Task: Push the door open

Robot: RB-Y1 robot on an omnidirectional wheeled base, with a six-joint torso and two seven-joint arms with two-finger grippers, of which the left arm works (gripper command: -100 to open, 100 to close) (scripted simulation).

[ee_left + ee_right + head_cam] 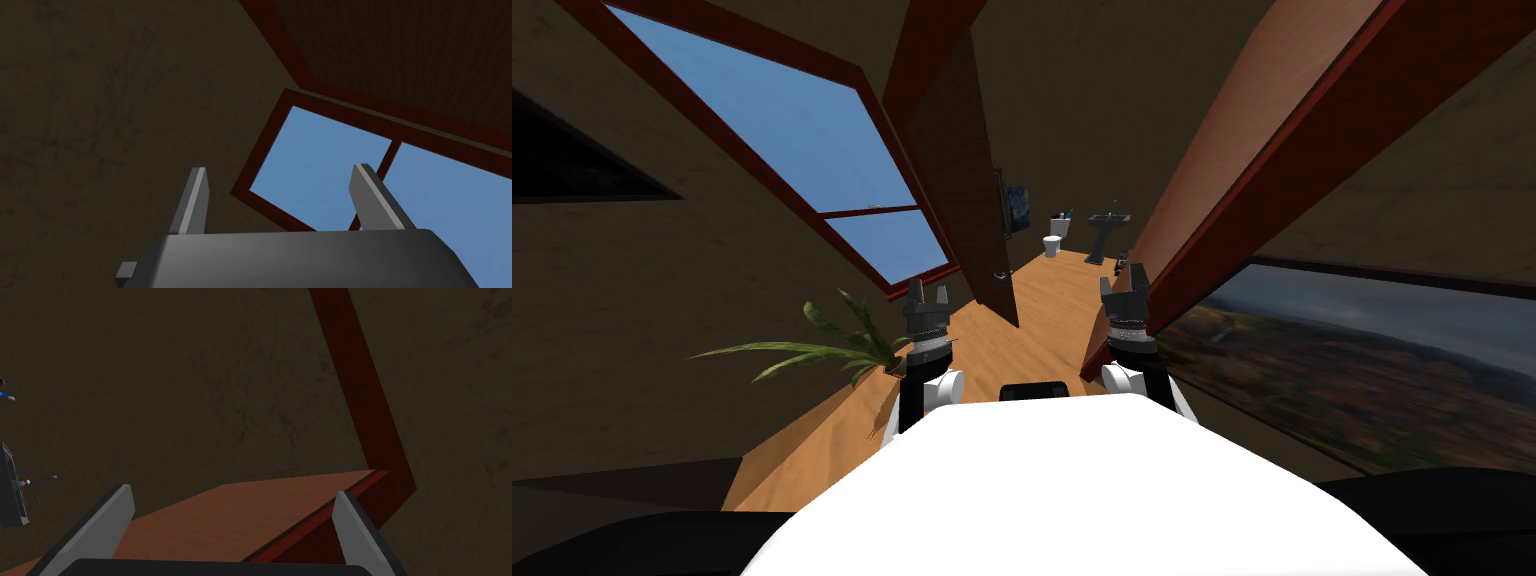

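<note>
From the head we see the door [962, 170], a brown panel, standing open ahead and to our left, nearly edge-on to us, with its handle [999, 275] low on the near edge. The red-brown frame [1282, 160] runs up on our right. Between door and frame the wooden floor [1047, 300] leads through to a room with a white toilet [1053, 243] and a dark sink [1106, 232]. A window [802, 140] fills the wall left of the door, and a plant [822, 345] sits below it.

Our left gripper [929, 294] is raised to the left of the door, in front of the wall and window, well away from the handle. Our right gripper [1129, 276] is raised beside the foot of the frame.

From the left wrist, the left gripper [280, 197] has its fingers [195, 200] well apart, with nothing between them.

From the right wrist, the right gripper [232, 493] also has its fingers [107, 518] spread wide and holds nothing. Past them we see the frame [365, 398] bending across a dark wall, its broad red-brown face reaching towards the gripper. We cannot tell whether the fingers touch it.
</note>
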